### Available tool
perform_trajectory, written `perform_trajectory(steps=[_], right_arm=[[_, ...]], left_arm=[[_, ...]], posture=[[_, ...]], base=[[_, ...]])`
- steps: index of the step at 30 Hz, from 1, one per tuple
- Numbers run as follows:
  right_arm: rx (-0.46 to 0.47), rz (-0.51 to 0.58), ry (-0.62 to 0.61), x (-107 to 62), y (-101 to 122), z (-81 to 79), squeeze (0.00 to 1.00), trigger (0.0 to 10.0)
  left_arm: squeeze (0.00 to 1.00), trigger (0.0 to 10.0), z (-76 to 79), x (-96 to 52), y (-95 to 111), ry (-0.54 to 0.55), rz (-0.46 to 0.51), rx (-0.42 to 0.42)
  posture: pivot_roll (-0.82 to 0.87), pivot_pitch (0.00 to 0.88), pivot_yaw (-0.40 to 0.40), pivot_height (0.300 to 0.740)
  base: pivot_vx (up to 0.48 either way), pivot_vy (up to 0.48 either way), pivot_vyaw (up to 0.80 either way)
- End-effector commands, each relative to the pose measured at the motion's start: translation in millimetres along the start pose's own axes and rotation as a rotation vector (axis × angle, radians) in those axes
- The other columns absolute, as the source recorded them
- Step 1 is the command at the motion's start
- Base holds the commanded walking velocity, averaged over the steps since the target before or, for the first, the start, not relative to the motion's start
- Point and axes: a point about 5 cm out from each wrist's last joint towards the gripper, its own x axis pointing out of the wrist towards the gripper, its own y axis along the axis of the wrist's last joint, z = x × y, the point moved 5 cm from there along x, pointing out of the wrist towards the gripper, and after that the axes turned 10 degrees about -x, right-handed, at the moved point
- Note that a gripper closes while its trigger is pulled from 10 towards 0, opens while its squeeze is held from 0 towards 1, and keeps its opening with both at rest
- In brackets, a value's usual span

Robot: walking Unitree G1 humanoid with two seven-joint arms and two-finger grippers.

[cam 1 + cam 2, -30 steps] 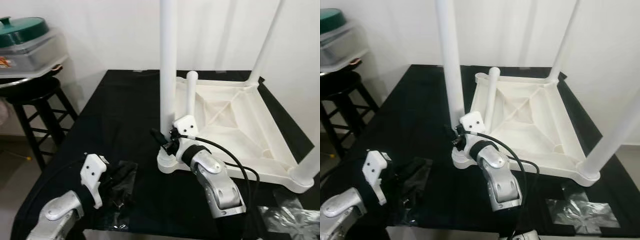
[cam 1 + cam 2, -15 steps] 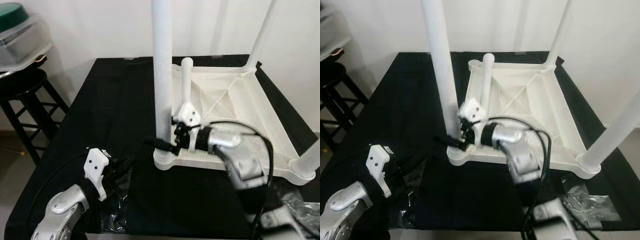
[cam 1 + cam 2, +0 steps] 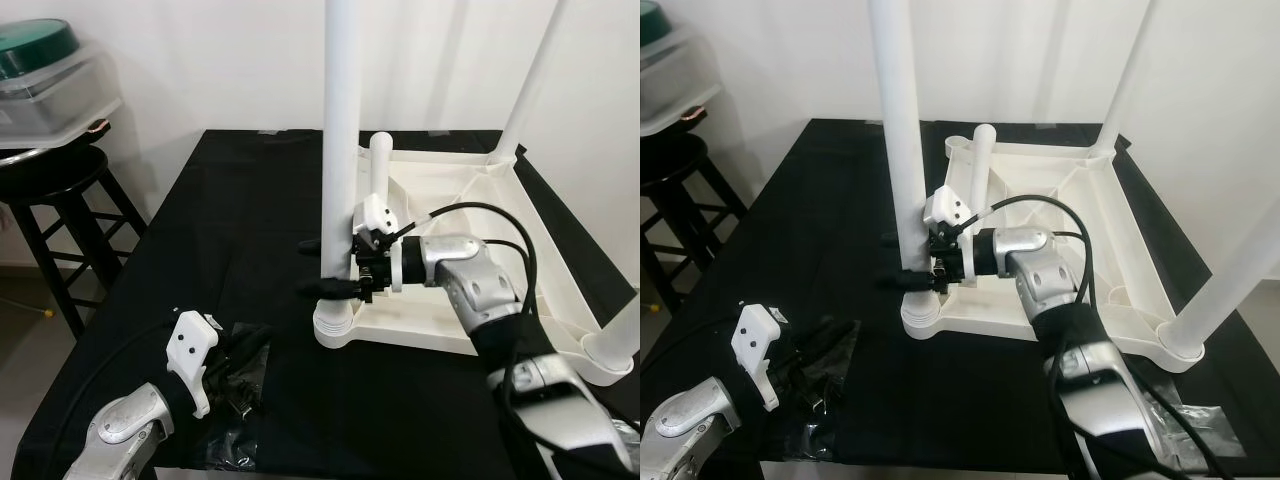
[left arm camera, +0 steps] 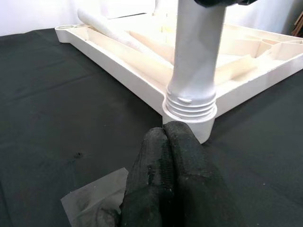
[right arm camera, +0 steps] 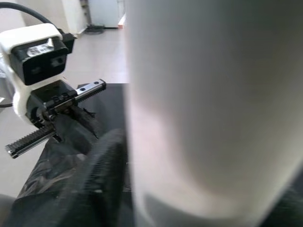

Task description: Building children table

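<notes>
Black table [image 3: 230, 230]: carries all task parts. Stool [image 3: 60, 185]: stands beside the table, well to the left of the left hand, bearing a clear tub with a green lid [image 3: 40, 70].

White tabletop [image 3: 470, 215]: lies upside down, ahead and to the right of the left hand, under the right forearm. Three legs stand upright in its corners; a fourth, loose leg [image 3: 378, 185] lies across it just behind the right hand.

Near leg [image 3: 340, 150]: upright in the corner socket [image 3: 335, 325] nearest the left hand, its threaded end visible at the socket in the left wrist view.

Right hand [image 3: 322, 266]: fingers astride the near leg low on its shaft, one on either side; whether they press it cannot be told.

Left hand [image 4: 168, 161]: fingers clenched together, empty, hovering over a crumpled plastic bag [image 3: 235, 375], pointing at the socket.
</notes>
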Motion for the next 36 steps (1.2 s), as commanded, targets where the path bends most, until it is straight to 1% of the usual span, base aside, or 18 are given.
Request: perform_trajectory(steps=[1,7,9,12,13,14,15,16,17,19,20,21,29,30,33,34,35,36], right_arm=[[0.022,0.007,0.073,5.7,-5.9,-11.0,0.00,0.0],[0.041,-0.002,0.081,1.5,-15.3,-12.1,0.00,0.0],[0.053,-0.007,0.010,0.0,-22.6,-9.8,0.00,0.0],[0.053,-0.007,0.010,0.0,-22.6,-9.8,0.00,0.0],[0.120,-0.090,-0.180,3.7,-47.1,-9.8,0.00,0.0],[0.120,-0.090,-0.180,3.7,-47.1,-9.8,0.00,0.0],[0.220,-0.187,-0.434,8.2,-71.1,-5.9,0.00,0.0],[0.220,-0.187,-0.434,8.2,-71.1,-5.9,0.00,0.0],[0.263,-0.248,-0.526,18.5,-85.1,-29.7,0.00,0.0],[0.263,-0.248,-0.526,18.5,-85.1,-29.7,0.00,0.0],[0.287,-0.275,-0.578,23.7,-89.1,-46.8,0.00,0.0],[0.282,-0.266,-0.614,24.8,-82.7,-50.0,0.00,0.0],[0.278,-0.261,-0.636,21.2,-79.3,-40.1,0.00,0.0],[0.266,-0.270,-0.636,21.0,-78.9,-33.5,0.00,10.0],[0.184,-0.223,-0.598,17.3,-63.4,-10.8,0.00,10.0],[0.166,-0.211,-0.587,16.1,-57.7,-8.3,0.42,10.0],[0.166,-0.211,-0.587,16.1,-57.7,-8.3,0.42,10.0],[0.150,-0.201,-0.580,14.8,-53.3,-6.6,0.59,10.0]], left_arm=[[0.00,10.0,2.9,-2.6,-0.5,-0.008,-0.004,0.017],[0.00,10.0,4.2,-3.9,-0.4,-0.008,-0.005,0.022],[0.00,10.0,4.3,-3.5,1.0,-0.005,0.003,0.025],[0.00,10.0,4.3,-3.5,1.0,-0.005,0.003,0.025],[0.00,10.0,9.2,-2.7,4.4,-0.024,0.015,0.033],[0.00,10.0,9.2,-2.7,4.4,-0.024,0.015,0.033],[0.00,10.0,14.8,-2.7,4.9,-0.051,0.010,0.042],[0.00,10.0,14.8,-2.7,4.9,-0.051,0.010,0.042],[0.00,10.0,20.1,-3.1,4.6,-0.080,0.001,0.049],[0.00,10.0,20.1,-3.1,4.6,-0.080,0.001,0.049],[0.00,10.0,23.3,-3.4,4.2,-0.098,-0.007,0.054],[0.00,10.0,24.8,-3.3,3.4,-0.117,-0.010,0.051],[0.00,10.0,30.6,-0.6,4.6,-0.182,0.004,0.005],[0.00,10.0,34.4,-0.6,5.5,-0.225,0.014,-0.048],[0.00,10.0,43.2,-2.6,5.5,-0.313,0.017,-0.124],[0.00,10.0,44.5,-3.5,5.3,-0.324,0.016,-0.128],[0.00,10.0,44.5,-3.5,5.3,-0.324,0.016,-0.128],[0.00,10.0,46.0,-4.3,5.2,-0.334,0.016,-0.131]], posture=[[0.07,0.076,0.007,0.740],[0.06,0.083,0.010,0.740],[0.05,0.087,0.008,0.740],[0.05,0.087,0.008,0.740],[0.04,0.094,0.001,0.740],[0.04,0.094,0.001,0.740],[0.04,0.098,-0.006,0.740],[0.04,0.098,-0.006,0.740],[0.03,0.106,-0.004,0.740],[0.03,0.106,-0.004,0.740],[0.03,0.106,-0.004,0.740],[0.00,0.097,0.018,0.740],[0.00,0.094,0.012,0.740],[0.00,0.088,-0.003,0.740],[0.00,0.086,-0.004,0.740],[0.00,0.086,-0.004,0.740],[0.00,0.086,-0.004,0.740],[0.00,0.083,-0.004,0.740]], base=[[0.000,0.000,0.00],[0.000,0.000,0.00],[0.000,0.000,0.00],[0.000,0.000,0.00],[0.000,0.000,0.00],[0.000,0.000,0.00],[0.000,0.000,0.00],[0.000,0.000,0.00],[0.000,0.000,0.00],[0.000,0.000,0.00],[0.000,0.000,0.00],[0.000,0.000,0.00],[0.000,0.000,0.00],[0.000,0.000,0.00],[0.000,0.000,0.00],[0.000,0.000,0.00],[0.000,0.000,0.00],[0.000,0.000,0.00]])
